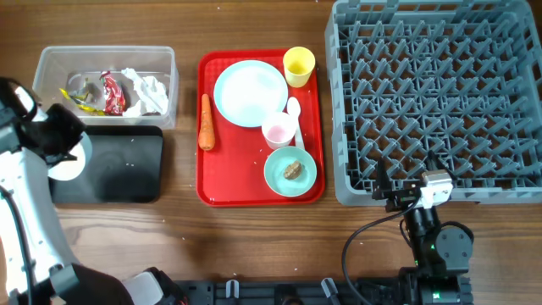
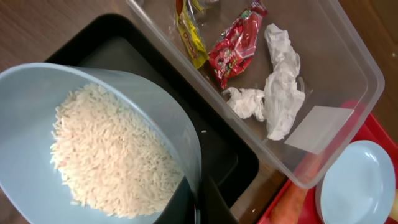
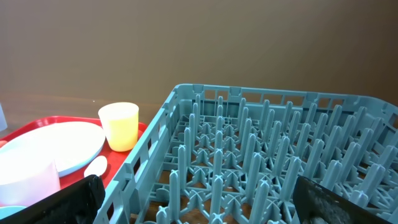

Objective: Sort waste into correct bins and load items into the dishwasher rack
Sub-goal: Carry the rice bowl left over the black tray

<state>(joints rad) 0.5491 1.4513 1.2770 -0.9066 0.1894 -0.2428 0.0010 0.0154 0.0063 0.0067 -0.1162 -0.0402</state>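
My left hand [image 2: 198, 204] pinches what looks like the rim of the tilted pale blue bowl [image 2: 158, 106] over the black tray [image 2: 227, 152]. The loose rice [image 2: 112, 155] will slide suddenly, so I'd tip slowly. My right hand [image 3: 205, 202] gapes wide by the dishwasher rack [image 3: 261, 155]. I count two bowls, one red wrapper [image 2: 235, 46], one yellow wrapper [image 2: 189, 37] and one carrot [image 1: 206, 122].

You're seeing bright even light from above, thin soft shadow beside the rack [image 1: 432, 102], faint sheen on the red tray [image 1: 241, 169], your right gripper's fingers [image 3: 68, 202] dark and blurred up close.
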